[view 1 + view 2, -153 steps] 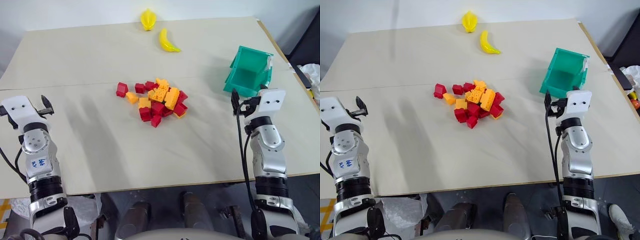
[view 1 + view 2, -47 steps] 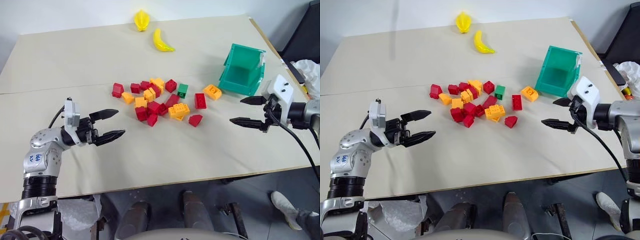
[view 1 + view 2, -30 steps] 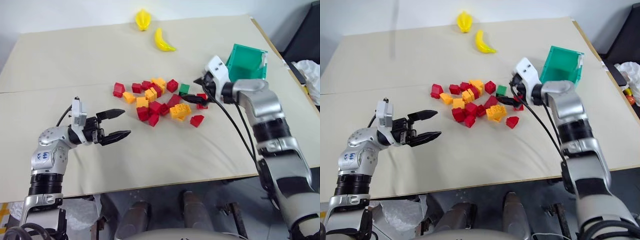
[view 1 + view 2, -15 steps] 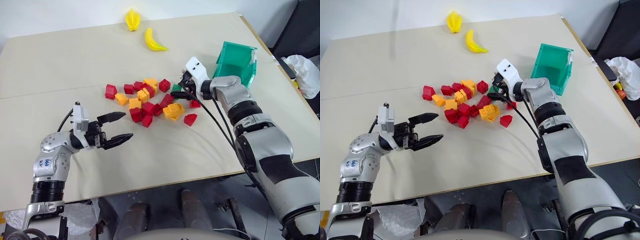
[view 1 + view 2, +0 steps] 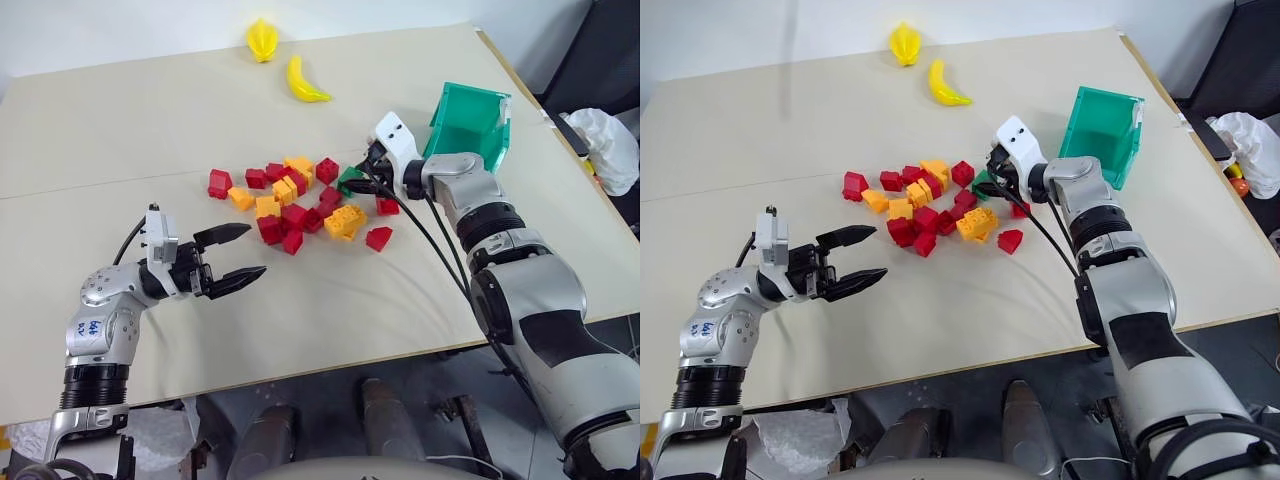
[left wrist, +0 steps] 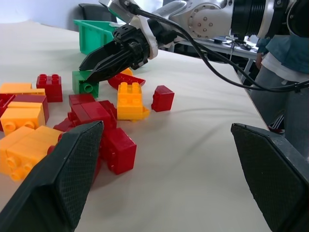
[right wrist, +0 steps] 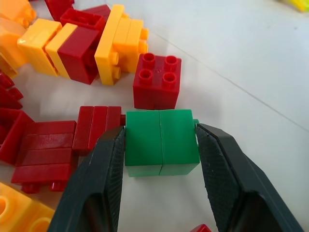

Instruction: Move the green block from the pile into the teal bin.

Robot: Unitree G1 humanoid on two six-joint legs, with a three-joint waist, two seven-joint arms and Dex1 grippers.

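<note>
The green block sits on the table at the pile's right edge, next to a red brick. My right gripper is shut on it, one black finger pressed against each side; it also shows as the right gripper and the right gripper. The teal bin stands upright just right of that wrist, its opening facing up. My left gripper hovers open over bare table, left of the pile and in front of it, with nothing between its fingers.
A yellow banana and another yellow fruit lie at the far side of the table. Red and orange-yellow bricks are scattered left of the green block. A white bag sits beyond the table's right edge.
My right arm swung in from the table's right side to the pile, and its open fingers closed on the green block. The left gripper stayed open but moved toward the pile. The camera shifted slightly.
</note>
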